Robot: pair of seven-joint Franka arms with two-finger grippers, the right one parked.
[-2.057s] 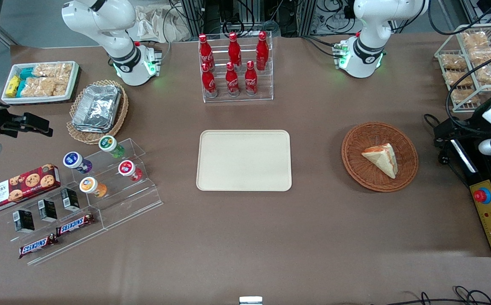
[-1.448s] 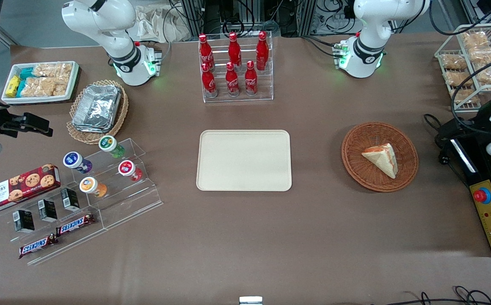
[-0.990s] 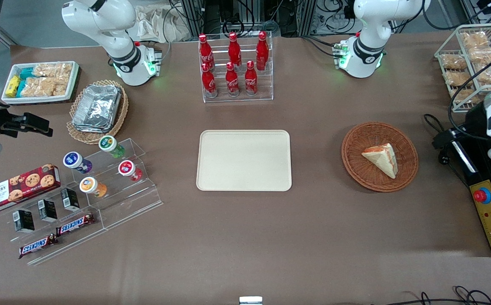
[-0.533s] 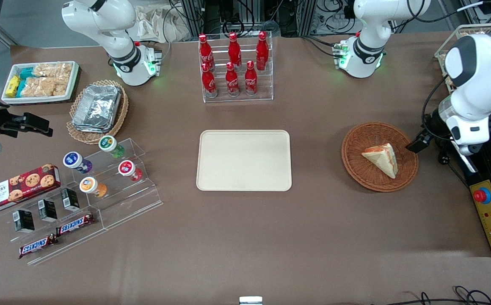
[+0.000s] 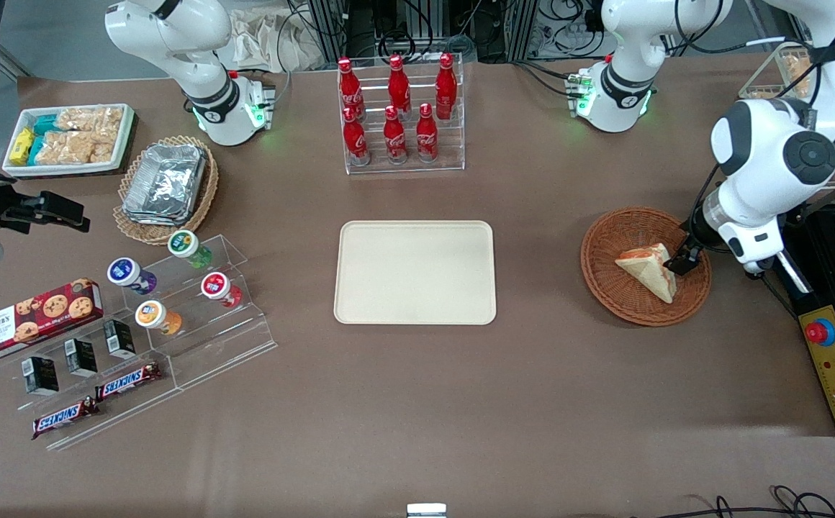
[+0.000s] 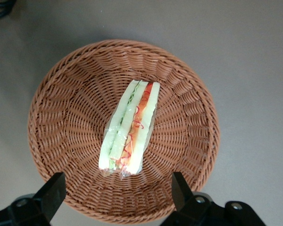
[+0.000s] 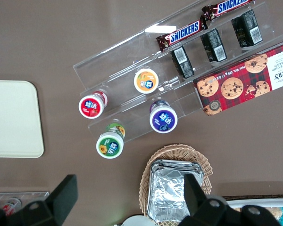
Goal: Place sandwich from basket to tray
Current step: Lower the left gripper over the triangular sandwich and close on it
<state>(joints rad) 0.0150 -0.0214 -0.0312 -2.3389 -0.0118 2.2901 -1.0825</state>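
Your gripper (image 6: 115, 195) hangs above the basket (image 6: 56, 117), fingers spread wide and empty. The wrapped sandwich (image 6: 129, 127) lies on edge in the basket's middle. It looks soft and light, the film slippery: pinch gently across the bread faces, mid-length.

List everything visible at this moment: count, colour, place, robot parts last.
sandwich: 1, white with red filling, in basket
basket: 1, reddish-brown, toward working arm's end
tray: 1, cream, table centre
cola bottles: 6, red, in clear rack
foil packets: stack, silver, in tan basket
snack tray: 1, white, toward parked arm's end
cups: 4, coloured lids, on clear steps
cookie box: 1, red
Snickers bars: 2, brown
wire rack: 1, white, holding snack bags
gripper: 1, black, open above basket, over sandwich
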